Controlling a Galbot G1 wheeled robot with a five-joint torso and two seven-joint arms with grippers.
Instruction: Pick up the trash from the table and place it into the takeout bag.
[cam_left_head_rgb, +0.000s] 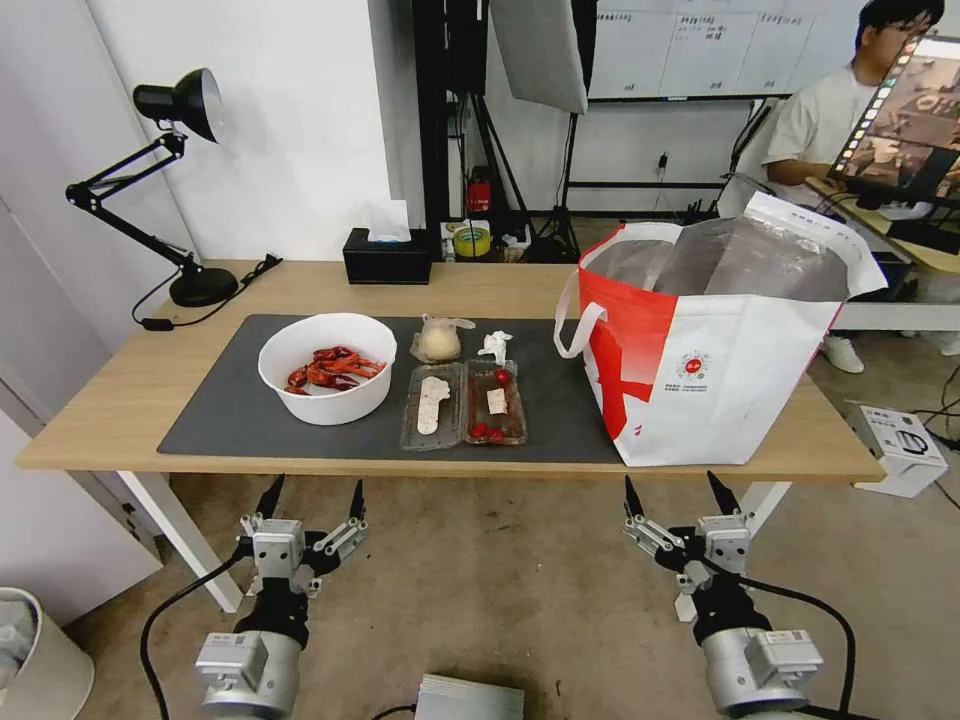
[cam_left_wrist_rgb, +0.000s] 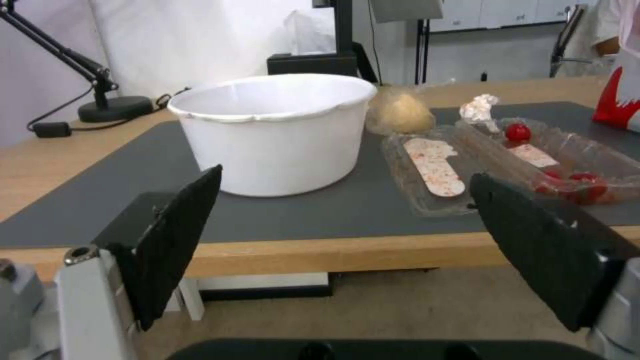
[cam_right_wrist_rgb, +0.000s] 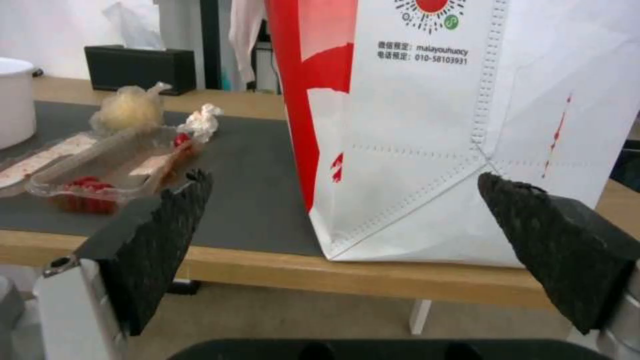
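On the dark mat of the table (cam_left_head_rgb: 120, 400) stands a white bowl (cam_left_head_rgb: 327, 367) with red crayfish shells. To its right lies an open clear tray (cam_left_head_rgb: 463, 403) holding cherry tomatoes. Behind the tray sit a knotted clear bag with a beige lump (cam_left_head_rgb: 438, 340) and a crumpled white tissue (cam_left_head_rgb: 495, 346). The white-and-red takeout bag (cam_left_head_rgb: 715, 340) stands open at the table's right end. My left gripper (cam_left_head_rgb: 311, 496) hangs open in front of the front edge, facing the bowl (cam_left_wrist_rgb: 273, 132). My right gripper (cam_left_head_rgb: 682, 491) hangs open in front of the bag (cam_right_wrist_rgb: 467, 130).
A black tissue box (cam_left_head_rgb: 387, 256) and a black desk lamp (cam_left_head_rgb: 180, 180) stand at the table's back. A small white device (cam_left_head_rgb: 900, 445) lies on the floor right of the table. A white bin (cam_left_head_rgb: 35, 660) stands at my lower left.
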